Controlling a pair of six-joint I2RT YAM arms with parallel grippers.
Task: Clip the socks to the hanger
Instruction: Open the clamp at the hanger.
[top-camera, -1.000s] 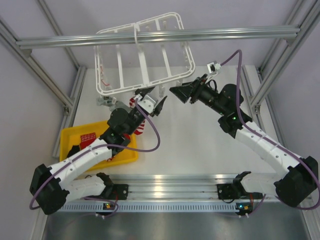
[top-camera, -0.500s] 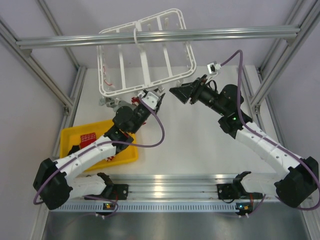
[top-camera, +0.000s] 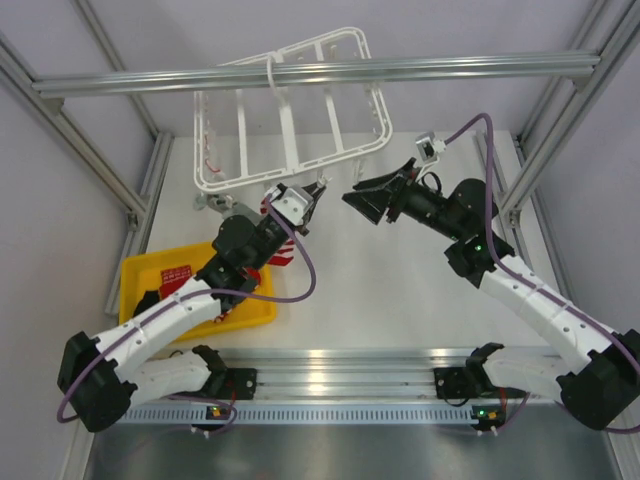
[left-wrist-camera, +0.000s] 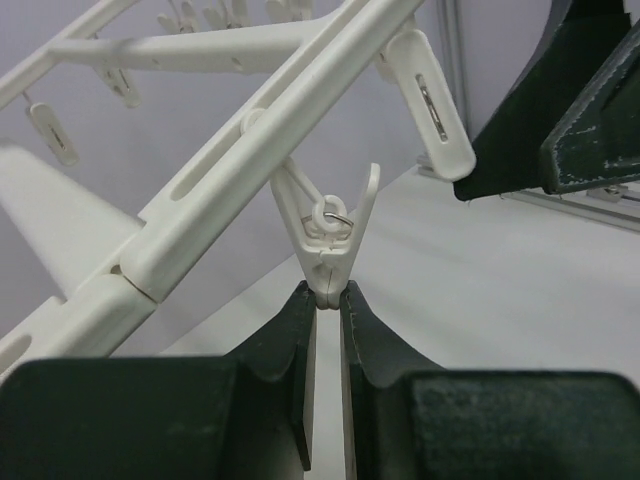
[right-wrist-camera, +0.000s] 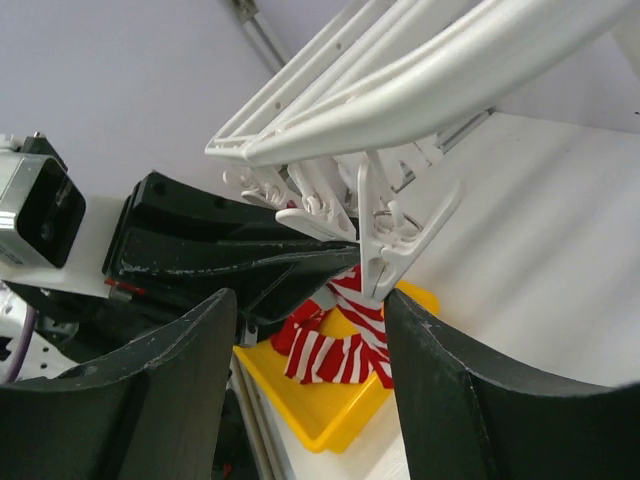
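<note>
My left claw (left-wrist-camera: 324, 300), its fingers narrow, pinches the lower tip of a small white plastic clip (left-wrist-camera: 325, 240) dangling from the large white plastic drying hanger (left-wrist-camera: 220, 180). My right claw (right-wrist-camera: 305, 310) stands wide nearby, gripping nothing. Below, a red-and-white striped fabric sock (right-wrist-camera: 325, 355) lies at the edge of the yellow plastic tray (right-wrist-camera: 310, 420).

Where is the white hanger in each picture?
Top external: hanger sits upper middle, crossed by the rail.
Left wrist: it slants across the upper left.
Right wrist: it fills the top right.
Shared landmark: the left gripper pinching a dangling clip.
</note>
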